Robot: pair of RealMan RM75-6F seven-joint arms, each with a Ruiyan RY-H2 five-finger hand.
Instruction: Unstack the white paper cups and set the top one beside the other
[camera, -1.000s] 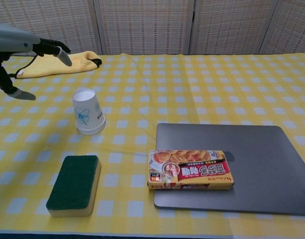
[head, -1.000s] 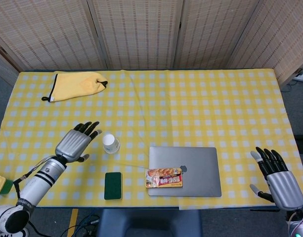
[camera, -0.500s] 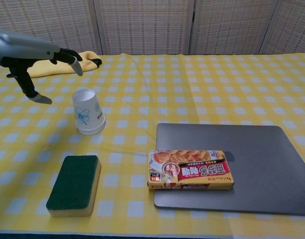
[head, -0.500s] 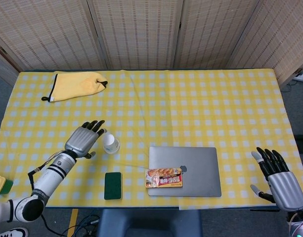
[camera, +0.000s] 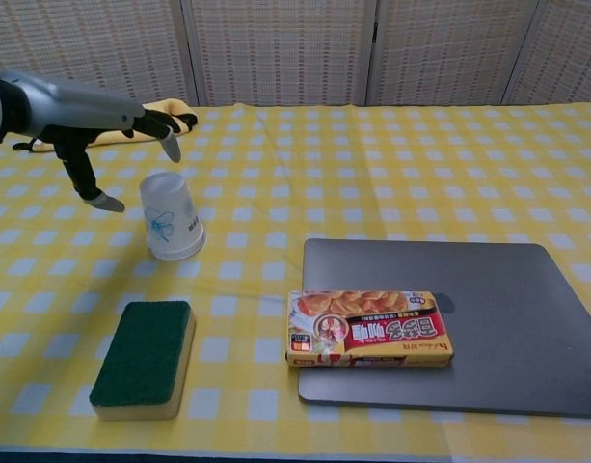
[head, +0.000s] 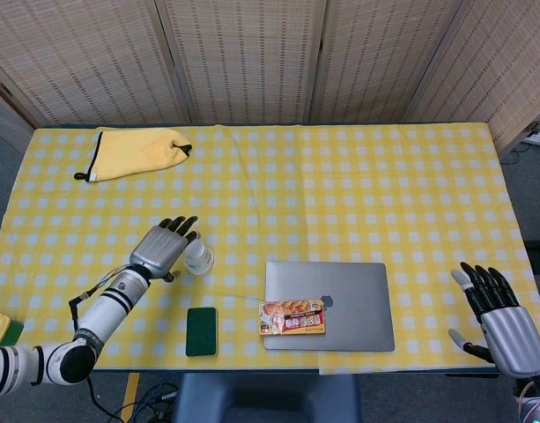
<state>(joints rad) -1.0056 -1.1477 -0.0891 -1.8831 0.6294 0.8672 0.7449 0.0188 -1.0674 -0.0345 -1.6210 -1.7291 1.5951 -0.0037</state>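
Your left hand (head: 164,246) has moved in beside the white paper cups (camera: 172,216), fingers spread, holding nothing. Cups stand upside down left of the laptop (head: 329,305), sponge (head: 201,331) near. Right hand (head: 507,326) open above the desk's front right corner.

Yellow-and-white checked tablecloth (head: 358,194), white paper cups (camera: 172,217) with blue flower print, green sponge (camera: 144,355), grey laptop (camera: 488,309)

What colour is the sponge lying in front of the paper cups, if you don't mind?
Dark green on top of the sponge, yellow beneath; clearest in the chest view.
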